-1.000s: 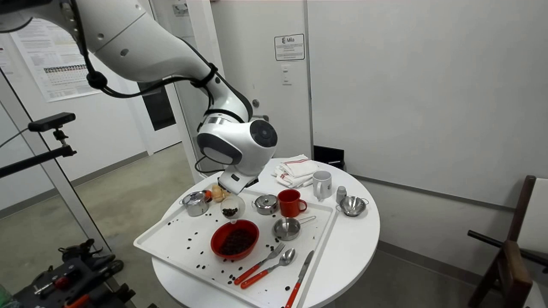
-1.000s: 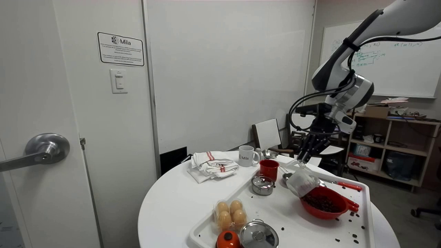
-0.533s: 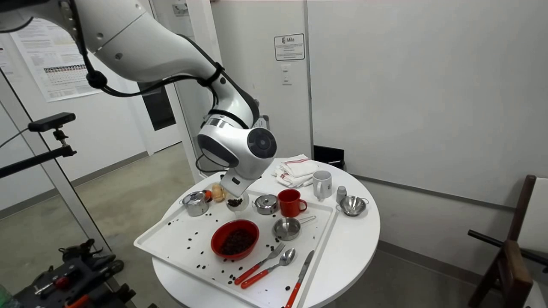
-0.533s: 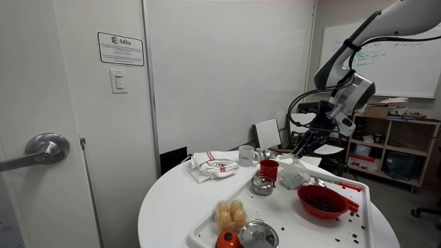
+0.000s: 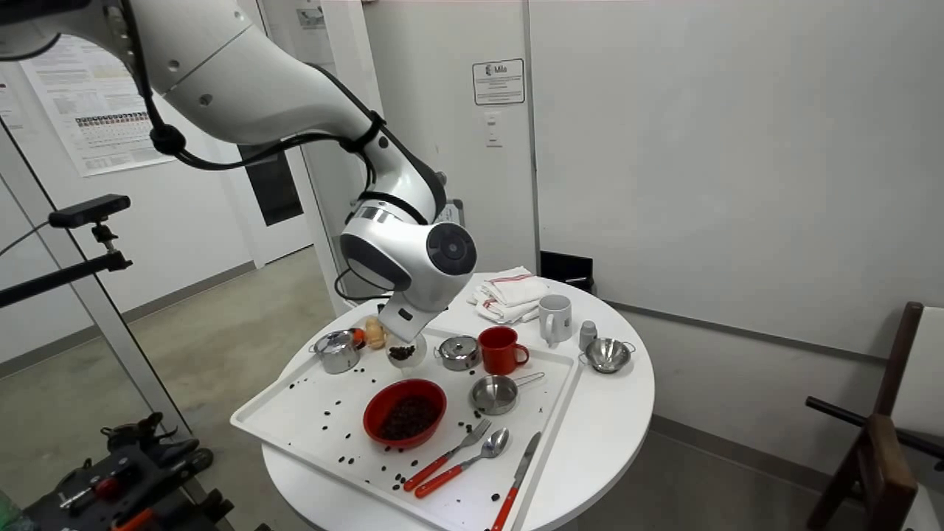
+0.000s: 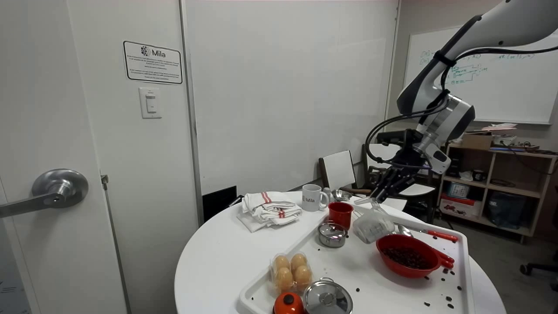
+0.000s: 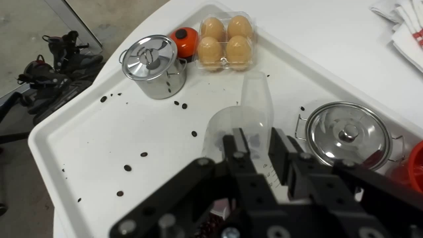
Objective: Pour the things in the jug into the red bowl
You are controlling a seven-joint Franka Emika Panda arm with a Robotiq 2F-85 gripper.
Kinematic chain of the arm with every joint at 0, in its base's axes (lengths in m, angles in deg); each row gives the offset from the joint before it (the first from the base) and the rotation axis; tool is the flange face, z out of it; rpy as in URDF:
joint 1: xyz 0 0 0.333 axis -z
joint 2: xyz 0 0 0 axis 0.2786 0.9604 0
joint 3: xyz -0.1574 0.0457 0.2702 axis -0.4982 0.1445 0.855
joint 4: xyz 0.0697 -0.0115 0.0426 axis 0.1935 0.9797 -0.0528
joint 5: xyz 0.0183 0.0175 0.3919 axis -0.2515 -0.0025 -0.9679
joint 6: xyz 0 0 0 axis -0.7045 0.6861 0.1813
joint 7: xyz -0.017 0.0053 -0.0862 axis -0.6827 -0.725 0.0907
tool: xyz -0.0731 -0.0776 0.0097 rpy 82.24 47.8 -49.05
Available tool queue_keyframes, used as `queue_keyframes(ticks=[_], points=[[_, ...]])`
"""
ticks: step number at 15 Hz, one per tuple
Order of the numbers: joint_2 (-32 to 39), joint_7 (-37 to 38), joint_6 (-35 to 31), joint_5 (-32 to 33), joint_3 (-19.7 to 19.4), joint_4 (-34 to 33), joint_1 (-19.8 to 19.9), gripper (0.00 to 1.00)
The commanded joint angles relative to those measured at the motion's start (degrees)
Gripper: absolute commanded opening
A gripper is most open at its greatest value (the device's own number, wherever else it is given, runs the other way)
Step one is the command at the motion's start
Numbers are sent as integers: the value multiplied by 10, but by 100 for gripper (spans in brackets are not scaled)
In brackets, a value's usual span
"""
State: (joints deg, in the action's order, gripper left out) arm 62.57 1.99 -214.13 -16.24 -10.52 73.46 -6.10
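Just beside red bowl point(image 6: 403, 271), over tray point(image 6: 338, 272): jug point(image 6: 373, 226), tilted, grasped by claw point(image 7: 257, 134). Pour looks mostly done: bowl holds many dark beans point(image 6: 407, 258), strays point(image 7: 127, 168) scattered on tray. Left, likely: clump of beans point(image 5: 402, 353) inside jug.

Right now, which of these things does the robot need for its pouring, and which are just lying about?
Part of the job:
clear jug, held tilted by the claw
dark beans inside it
red bowl to pour into

Just lying about:
red mug
grey mug
folded towels
eggs
tall lidded pot
low lidded pot
steel pan
fork, spoon, knife
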Motion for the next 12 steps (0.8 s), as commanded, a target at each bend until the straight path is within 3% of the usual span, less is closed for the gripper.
queue_keyframes(ticks=[1, 6, 12], points=[[4, 26, 31, 43, -16, -13, -25, 9], [10, 58, 86, 144, -37, -35, -23, 9], [19, 31, 268, 147, -52, -80, 45, 9]])
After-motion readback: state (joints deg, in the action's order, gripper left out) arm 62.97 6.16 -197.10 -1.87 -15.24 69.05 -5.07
